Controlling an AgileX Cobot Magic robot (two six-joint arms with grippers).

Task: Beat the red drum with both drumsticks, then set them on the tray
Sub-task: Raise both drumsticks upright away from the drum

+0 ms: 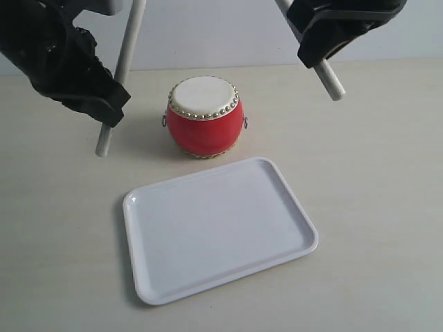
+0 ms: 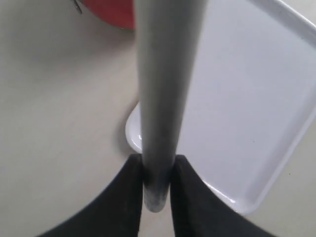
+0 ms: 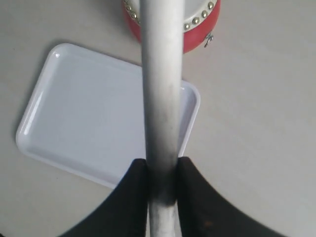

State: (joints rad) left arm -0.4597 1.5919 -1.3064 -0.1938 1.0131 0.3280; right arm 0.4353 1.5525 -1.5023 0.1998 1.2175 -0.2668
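My left tool (image 2: 157,165) clamps the left drumstick (image 1: 122,66), my right tool (image 3: 162,168) the right drumstick (image 1: 331,81), flanking the red drum (image 1: 205,121) beyond the tray (image 1: 214,228). Held near their ends, they could pivot on impact.

**Open flanks, crowded middle**

The red drum (image 1: 205,117) stands mid-worktop (image 1: 374,194) toward the back, with the tray (image 1: 214,228) just in front of it — near, not touching. The tray's floor is bare, and only its low rim rises there. To either side of both, the worktop lies open. The left hand (image 1: 104,109) hangs left of the drum, gripping the left drumstick (image 1: 104,142), which reaches low beside it. The right hand (image 1: 315,61) hangs high on the right, and the right drumstick (image 1: 332,86) slants down — apart from the drum. Between them the drum's skin lies uncovered.
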